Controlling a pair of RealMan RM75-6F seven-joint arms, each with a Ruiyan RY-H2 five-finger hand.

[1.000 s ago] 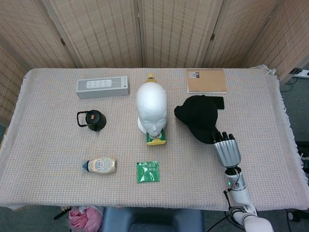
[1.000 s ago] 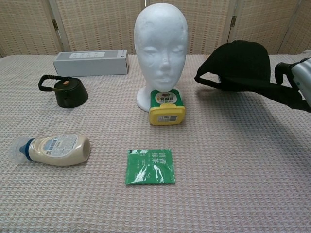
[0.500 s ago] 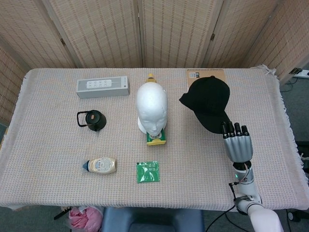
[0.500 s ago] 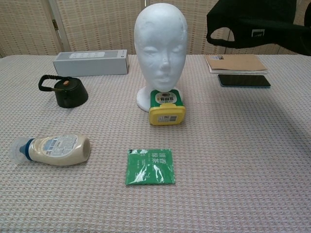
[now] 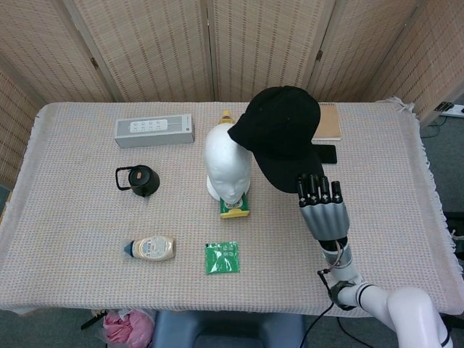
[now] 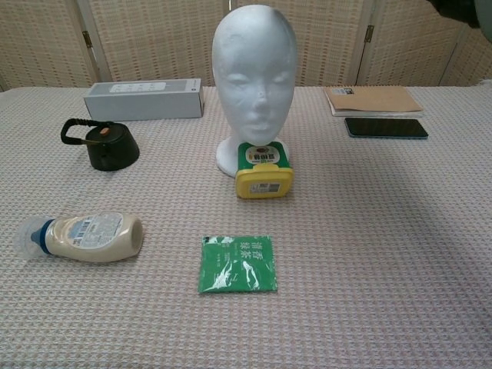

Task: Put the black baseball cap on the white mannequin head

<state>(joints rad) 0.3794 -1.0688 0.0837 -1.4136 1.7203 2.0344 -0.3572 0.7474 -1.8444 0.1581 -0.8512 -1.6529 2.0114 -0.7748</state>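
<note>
The white mannequin head (image 5: pixel 227 163) stands upright at the table's middle, facing the front edge; the chest view shows its face (image 6: pixel 254 77). My right hand (image 5: pixel 322 210) holds the black baseball cap (image 5: pixel 279 130) by its brim, lifted high above the table. In the head view the cap's left edge overlaps the mannequin head's right side. Only a dark corner of the cap (image 6: pixel 463 8) shows at the top right of the chest view. How far the cap is above the head cannot be told. My left hand is in neither view.
A yellow-lidded green tub (image 6: pixel 264 169) stands against the mannequin's base. A grey box (image 5: pixel 154 130), a black kettle-like pot (image 5: pixel 138 180), a lying squeeze bottle (image 5: pixel 152 248) and a green packet (image 5: pixel 222 257) lie left and front. A notebook (image 6: pixel 373 100) and phone (image 6: pixel 386 127) lie back right.
My right hand has lifted the cap off the table and carried it up and left, from beside the phone to next to the mannequin head. The phone is uncovered.
</note>
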